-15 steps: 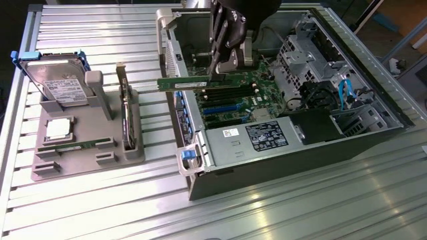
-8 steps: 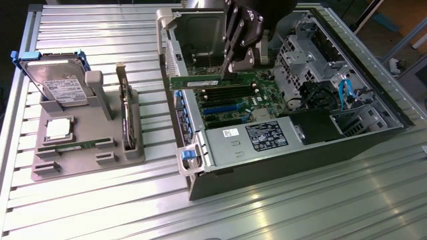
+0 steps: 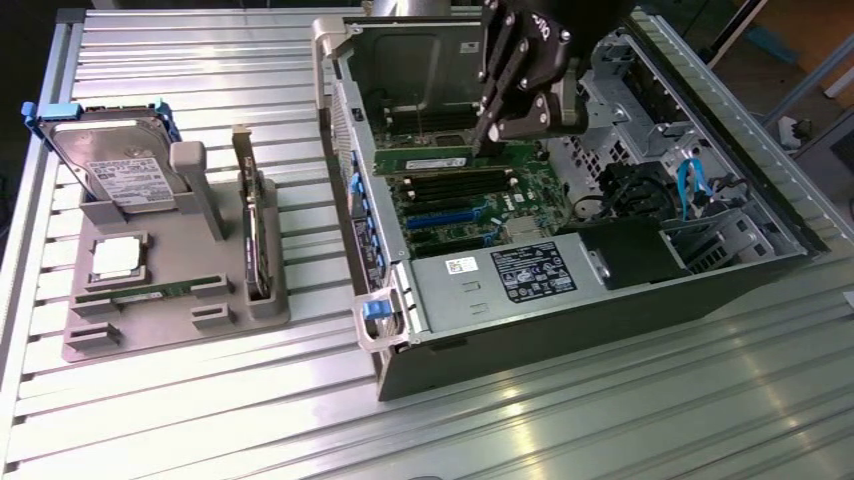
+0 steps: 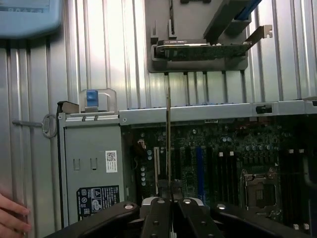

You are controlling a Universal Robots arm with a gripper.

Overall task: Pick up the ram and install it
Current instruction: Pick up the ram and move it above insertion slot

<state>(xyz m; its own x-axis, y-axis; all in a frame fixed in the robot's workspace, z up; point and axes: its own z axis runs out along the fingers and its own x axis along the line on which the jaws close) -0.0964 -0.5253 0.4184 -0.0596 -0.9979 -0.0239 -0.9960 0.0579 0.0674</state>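
The ram is a narrow green stick held level above the open computer case, well over the motherboard. It sits higher than the row of black memory slots. My gripper points down above the case and is shut on the stick near its middle. In the wrist view the ram appears edge-on as a thin line running out from between my closed fingers. Its lower edge does not touch a slot.
A grey holder on the exterior view's left carries a silver hard drive, an upright expansion card and a small chip. The power supply fills the case's near end. A hand rests on the ribbed metal table.
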